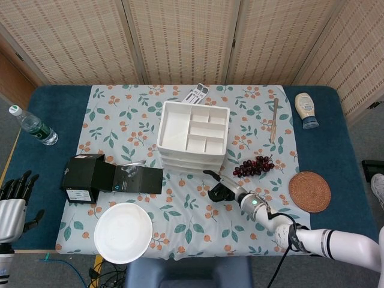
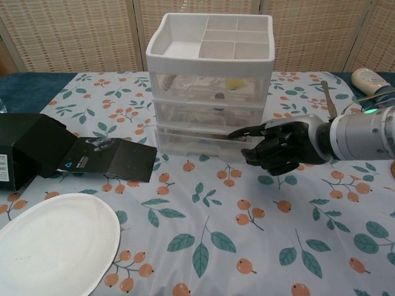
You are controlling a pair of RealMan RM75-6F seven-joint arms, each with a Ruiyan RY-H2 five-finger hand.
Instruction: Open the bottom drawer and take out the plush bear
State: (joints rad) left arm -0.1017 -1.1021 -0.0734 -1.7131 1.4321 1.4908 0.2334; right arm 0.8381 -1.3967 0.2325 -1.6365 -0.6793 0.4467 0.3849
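The white three-drawer unit stands mid-table with an open divided tray on top. Its bottom drawer is slightly pulled out. No plush bear shows; the cloudy drawer fronts hide what is inside. My right hand hovers just right of the bottom drawer's front, most fingers curled in and one finger stretched out to the drawer's right end, holding nothing. Whether that fingertip touches the drawer I cannot tell. My left hand hangs off the table's left front corner, fingers apart and empty.
An opened black box lies left of the drawers, with a white plate in front of it. Dark grapes, a woven coaster, a wooden stick, a mayonnaise bottle and a water bottle sit around.
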